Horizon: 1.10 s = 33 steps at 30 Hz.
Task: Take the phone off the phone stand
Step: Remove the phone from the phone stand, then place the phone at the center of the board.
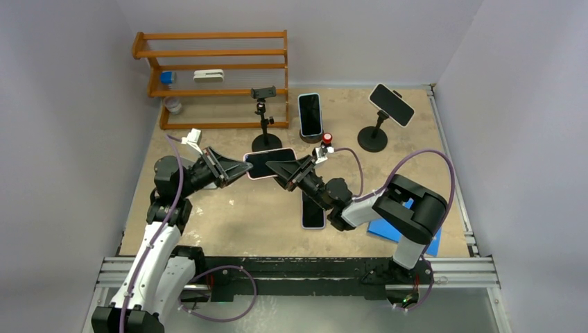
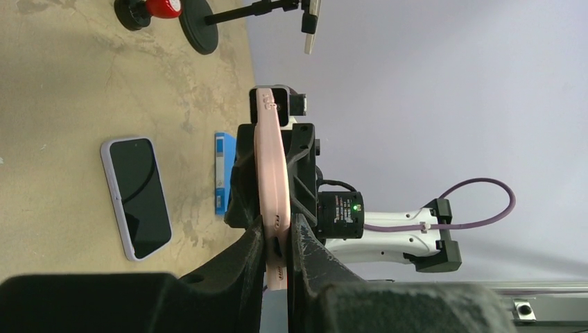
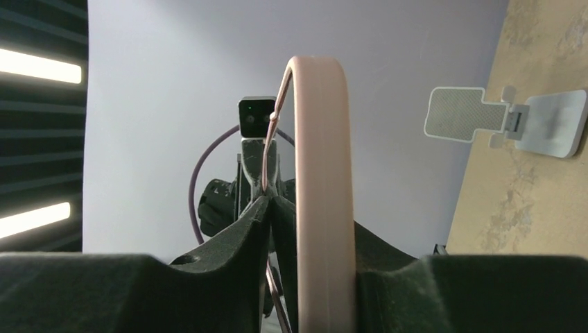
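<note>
Nearest the bases, I am seeing a flat phone (image 1: 313,211) lying screen-up on the table (image 1: 229,215), partly under the right arm, with a blue pad (image 1: 383,231) just beside it. Above the table's middle, the phone (image 1: 270,162), in its pink case, is hanging level in the air between the two grippers. The left gripper (image 1: 239,167) is clamping its fingers (image 2: 222,284) on the phone's left end. The right gripper (image 1: 279,168) is straddling the right end. In its wrist view the pink edge is standing between the fingers (image 3: 430,291), but I cannot tell whether both are pressing on it. Just behind, the stand (image 1: 264,121) is standing apart from the phone. Farther back, an upright phone (image 1: 310,114) and a tilted phone (image 1: 392,104) are sitting on other stands (image 1: 374,135), to the right of a wooden rack (image 1: 243,67).
</note>
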Available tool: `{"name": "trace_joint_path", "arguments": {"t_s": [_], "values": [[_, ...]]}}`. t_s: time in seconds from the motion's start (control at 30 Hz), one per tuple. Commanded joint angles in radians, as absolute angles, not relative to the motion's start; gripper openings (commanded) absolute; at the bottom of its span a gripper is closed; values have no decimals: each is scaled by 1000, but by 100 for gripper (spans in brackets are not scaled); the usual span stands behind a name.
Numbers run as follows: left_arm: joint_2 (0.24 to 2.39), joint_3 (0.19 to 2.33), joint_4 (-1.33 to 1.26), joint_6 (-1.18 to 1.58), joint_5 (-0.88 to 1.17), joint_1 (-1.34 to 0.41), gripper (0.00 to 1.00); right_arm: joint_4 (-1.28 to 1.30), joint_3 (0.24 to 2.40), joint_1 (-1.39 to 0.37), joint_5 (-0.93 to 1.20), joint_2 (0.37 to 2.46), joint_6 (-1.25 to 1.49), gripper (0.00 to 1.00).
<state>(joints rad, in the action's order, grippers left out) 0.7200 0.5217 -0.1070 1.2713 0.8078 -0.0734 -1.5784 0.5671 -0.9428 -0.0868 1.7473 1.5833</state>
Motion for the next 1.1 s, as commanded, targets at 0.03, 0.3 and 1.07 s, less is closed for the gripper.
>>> {"name": "trace_joint_path", "arguments": {"t_s": [0.03, 0.3, 1.07], "values": [[708, 587, -178, 1267, 828, -82, 0, -1769, 589, -942, -94, 1734, 1533, 26], [689, 638, -4, 1104, 772, -81, 24, -1721, 508, -930, -90, 1652, 1438, 0], [747, 889, 213, 591, 464, -81, 53, -164, 872, -854, 246, 1386, 465, 0]]}}
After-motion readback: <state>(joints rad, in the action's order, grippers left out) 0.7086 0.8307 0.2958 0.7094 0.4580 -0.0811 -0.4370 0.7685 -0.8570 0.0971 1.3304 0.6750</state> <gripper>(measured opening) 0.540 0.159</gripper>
